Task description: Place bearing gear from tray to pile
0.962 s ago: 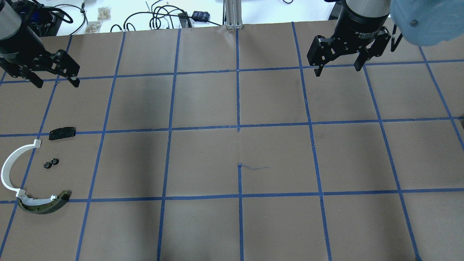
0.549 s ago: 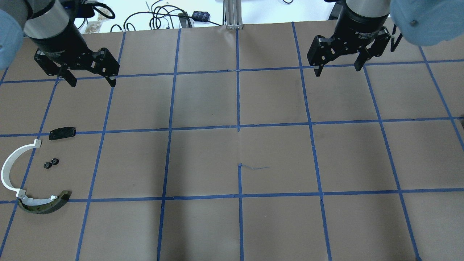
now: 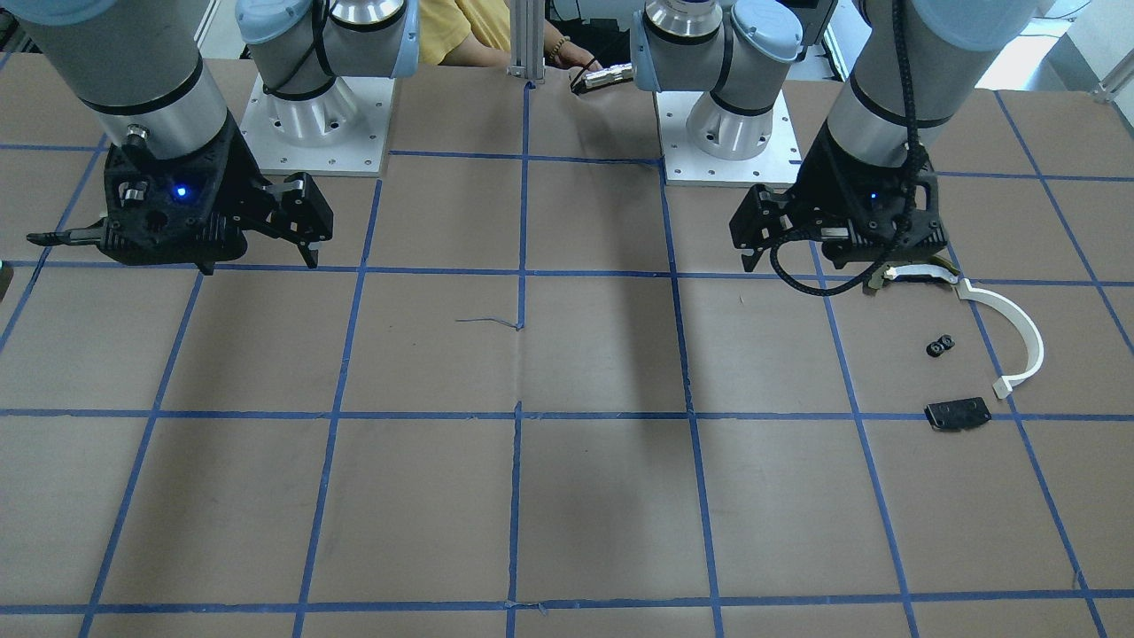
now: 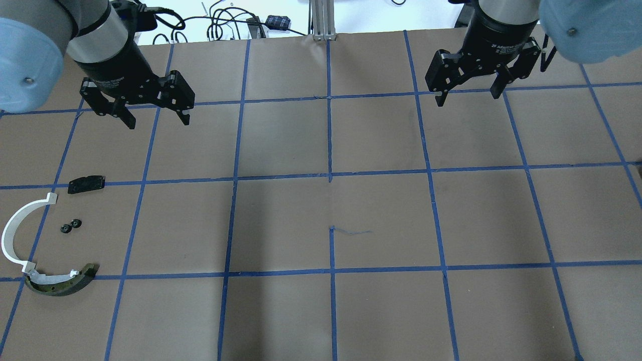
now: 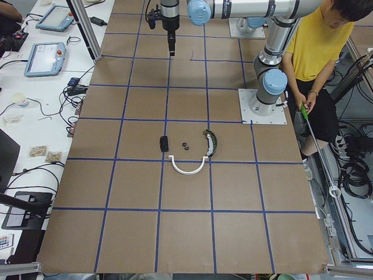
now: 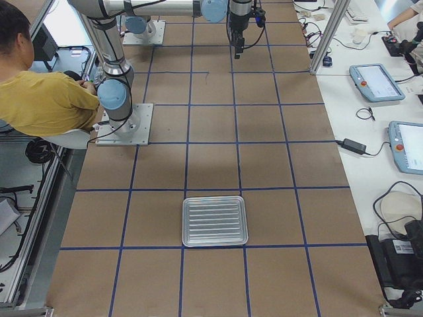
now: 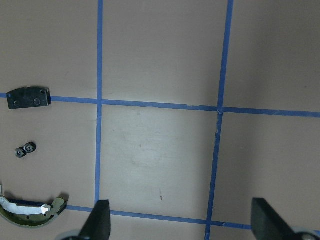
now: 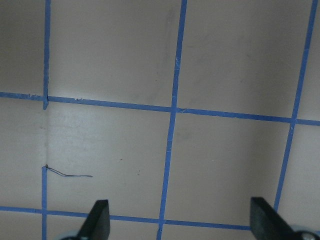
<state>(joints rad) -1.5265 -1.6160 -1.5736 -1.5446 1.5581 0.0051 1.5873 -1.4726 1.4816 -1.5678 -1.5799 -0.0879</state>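
Note:
The pile lies at the table's left: a white curved arc [image 4: 14, 233], a dark-and-cream curved piece [image 4: 60, 284], a flat black plate [image 4: 86, 184] and two small black bearing gears [image 4: 71, 226] side by side. They also show in the left wrist view: gears [image 7: 25, 149], plate [image 7: 29, 97]. The ribbed metal tray [image 6: 215, 221] shows only in the exterior right view and looks empty. My left gripper [image 4: 159, 123] is open and empty, above the table beyond and right of the pile. My right gripper [image 4: 468, 99] is open and empty at the far right.
Brown paper with a blue tape grid [image 4: 330, 175] covers the table. Cables and small devices [image 4: 225, 25] lie past the far edge. A person in a yellow shirt [image 5: 315, 52] sits by the robot bases.
My left gripper has moved right from the table's far left corner, still open. The right arm and the pile have not moved.

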